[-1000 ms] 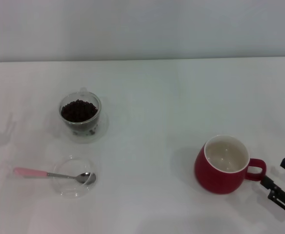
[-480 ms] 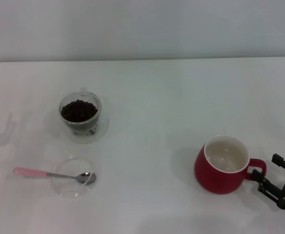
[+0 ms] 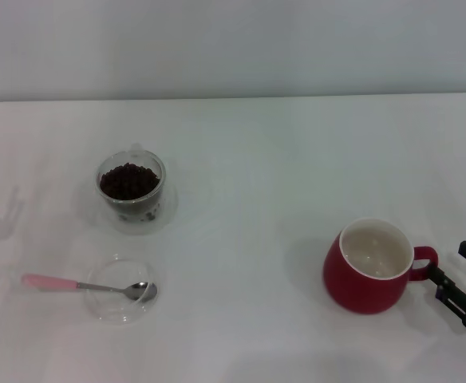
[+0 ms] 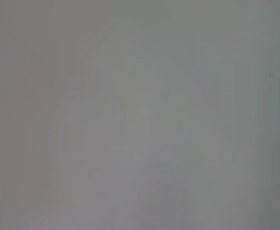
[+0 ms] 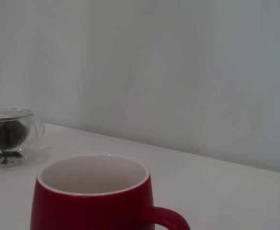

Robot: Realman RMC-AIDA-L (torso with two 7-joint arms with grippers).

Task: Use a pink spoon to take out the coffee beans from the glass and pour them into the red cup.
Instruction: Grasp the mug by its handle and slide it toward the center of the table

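The right gripper (image 3: 455, 289) sits low at the near right edge of the white table (image 3: 297, 159), its dark fingers spread apart and holding nothing, with the loop handle of the red cup (image 3: 369, 267) between or just in front of them; whether any finger touches the handle cannot be told. The cup stands upright just left of the gripper, its white inside showing no beans. Well away to the left and farther back stands the glass (image 3: 131, 188), upright and full of coffee beans (image 3: 128, 180); the right wrist view shows it beyond the cup's rim. Nearer than the glass, at the near left, the pink spoon (image 3: 89, 286) lies flat with its metal bowl resting on a clear round lid (image 3: 120, 299) and its pink handle pointing left onto the table. The left gripper is not in sight, and its wrist camera shows only a blank grey field. By my judgement the task is at its very start: the spoon is not picked up, no beans are scooped, and everything is left to do.
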